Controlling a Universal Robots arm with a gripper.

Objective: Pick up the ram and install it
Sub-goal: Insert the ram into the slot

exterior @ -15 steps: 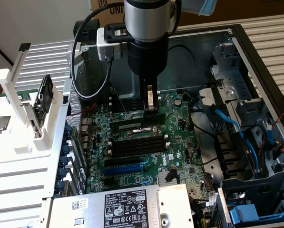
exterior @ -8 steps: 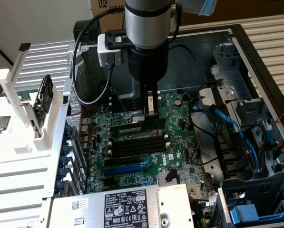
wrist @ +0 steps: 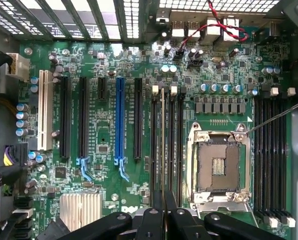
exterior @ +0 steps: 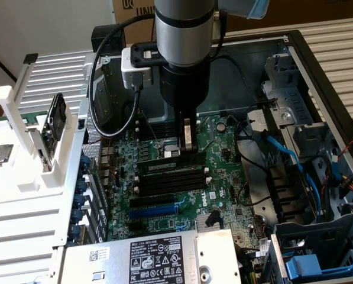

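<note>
Where fingers cover it, we lose end of ram — one ram, nipped edge-on in near-closed gripper; one blue slot at 7 o'clock, exterior view.

Even soft light, glare through rear grille, shadowed edges

Upright arm, claw tips close together

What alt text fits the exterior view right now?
The arm's tool, shut on the ram, holds it on edge at the black memory slots of a green motherboard inside an open computer case. A blue expansion slot lies near those slots; whether the ram is seated cannot be told.
</note>
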